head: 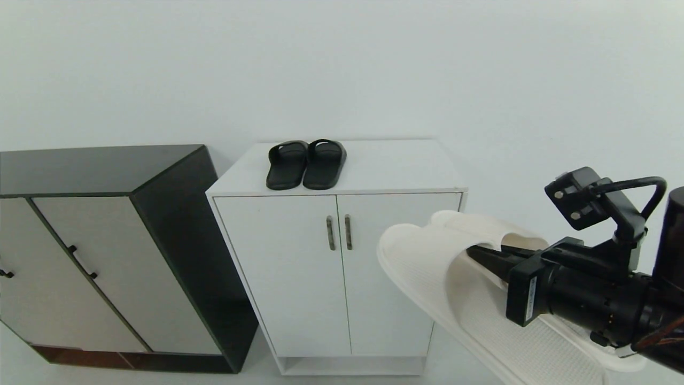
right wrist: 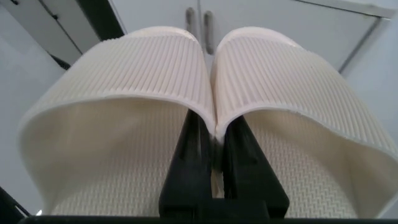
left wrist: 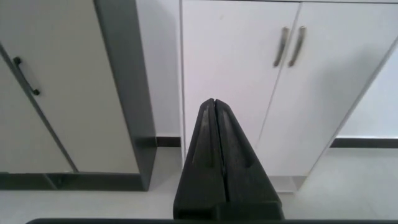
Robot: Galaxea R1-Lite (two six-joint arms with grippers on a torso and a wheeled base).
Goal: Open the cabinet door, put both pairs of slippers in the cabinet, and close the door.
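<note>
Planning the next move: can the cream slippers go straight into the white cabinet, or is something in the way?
Blocked: both cabinet doors are shut, standing between the slippers held by the right gripper and the cabinet's inside.

The cream slippers (head: 422, 262) are ribbed, the black slippers (head: 305, 164) plain, the cabinet (head: 288, 278) white.

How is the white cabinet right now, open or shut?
Shut: the cabinet's two doors lie flush, handles side by side, nothing inside showing.
</note>
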